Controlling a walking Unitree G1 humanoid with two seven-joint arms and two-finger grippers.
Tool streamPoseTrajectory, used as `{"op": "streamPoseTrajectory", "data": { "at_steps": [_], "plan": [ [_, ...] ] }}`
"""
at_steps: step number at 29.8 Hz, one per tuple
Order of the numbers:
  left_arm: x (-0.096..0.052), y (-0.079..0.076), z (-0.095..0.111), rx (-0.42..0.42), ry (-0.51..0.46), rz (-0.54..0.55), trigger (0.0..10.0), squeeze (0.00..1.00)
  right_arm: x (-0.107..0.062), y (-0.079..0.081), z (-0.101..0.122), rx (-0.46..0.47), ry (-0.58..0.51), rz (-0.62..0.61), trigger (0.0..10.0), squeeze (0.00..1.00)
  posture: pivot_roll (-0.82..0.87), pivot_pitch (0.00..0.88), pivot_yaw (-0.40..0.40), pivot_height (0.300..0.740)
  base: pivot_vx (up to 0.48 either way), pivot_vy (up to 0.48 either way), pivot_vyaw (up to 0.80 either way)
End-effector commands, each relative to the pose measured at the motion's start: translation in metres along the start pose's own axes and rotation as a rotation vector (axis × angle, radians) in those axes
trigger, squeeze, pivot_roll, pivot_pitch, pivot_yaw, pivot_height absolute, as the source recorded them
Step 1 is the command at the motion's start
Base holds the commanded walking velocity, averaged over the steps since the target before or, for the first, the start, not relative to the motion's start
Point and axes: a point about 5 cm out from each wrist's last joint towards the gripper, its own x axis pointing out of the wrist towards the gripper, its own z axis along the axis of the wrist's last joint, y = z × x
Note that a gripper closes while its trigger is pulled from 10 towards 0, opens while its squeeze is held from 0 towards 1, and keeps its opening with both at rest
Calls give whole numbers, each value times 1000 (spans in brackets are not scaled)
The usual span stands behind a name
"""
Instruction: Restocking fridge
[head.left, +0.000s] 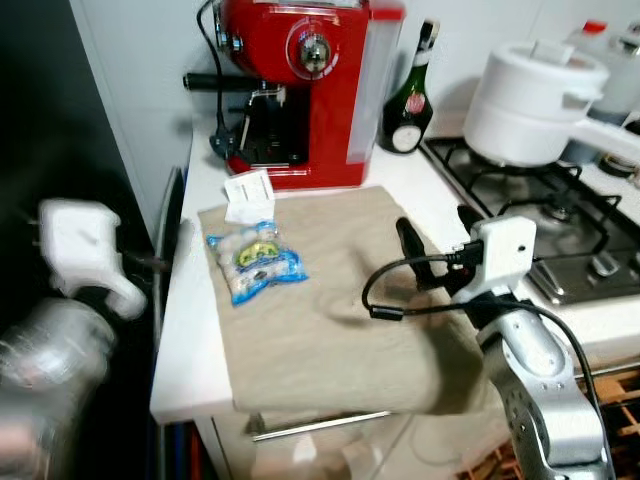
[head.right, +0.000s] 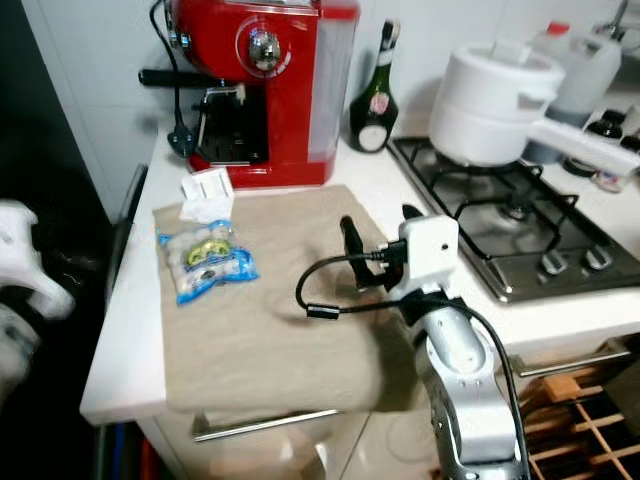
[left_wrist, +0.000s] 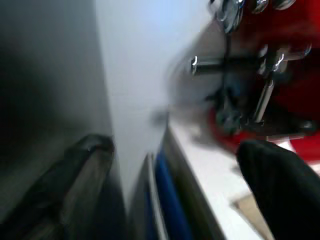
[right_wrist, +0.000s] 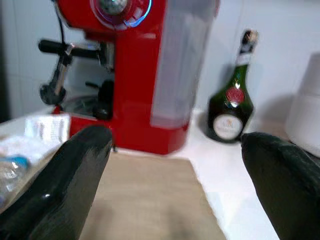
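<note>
A blue bag of packaged food (head.left: 255, 260) lies on a beige cloth (head.left: 330, 330) spread over the white counter (head.left: 185, 350). A small white packet (head.left: 248, 195) lies just behind the bag, in front of the red espresso machine. My right gripper (head.left: 438, 235) hovers open over the cloth's right side, to the right of the bag, with nothing between its fingers (right_wrist: 65, 185). My left arm (head.left: 80, 255) is blurred at the left, off the counter and beside the dark fridge side (head.left: 40, 120). In the left wrist view my left gripper (left_wrist: 175, 200) is open and empty.
A red espresso machine (head.left: 305, 85) stands at the back of the counter, with a green bottle (head.left: 408, 105) to its right. A white pot (head.left: 530, 100) sits on the gas hob (head.left: 560, 230) at the right. Wooden racks (head.left: 610, 410) show below the right edge.
</note>
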Motion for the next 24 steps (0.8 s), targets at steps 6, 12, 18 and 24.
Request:
{"op": "streamPoseTrajectory", "data": {
  "at_steps": [6, 12, 18, 24],
  "plan": [
    [23, -12, -7, 3, 34, -57, 10000, 0, 4, 5, 2, 10, -16, 5, 10000, 110, -32, 0, -35, 740, 0, 0, 0],
    [40, -48, -5, -58, 25, -234, 10000, 0, 4, 7, 1, 16, -20, 0, 10000, 106, -45, 0, -25, 740, 0, 0, 0],
    [34, -90, -7, -138, 69, -433, 10000, 0, 1, 8, 0, 14, -15, -6, 10000, 110, -55, 0, -16, 740, 0, 0, 0],
    [52, -75, -12, -106, 53, -332, 10000, 0, 0, 8, -2, 20, -5, -7, 10000, 106, -57, 0, -15, 740, 0, 0, 0]
  ]
}}
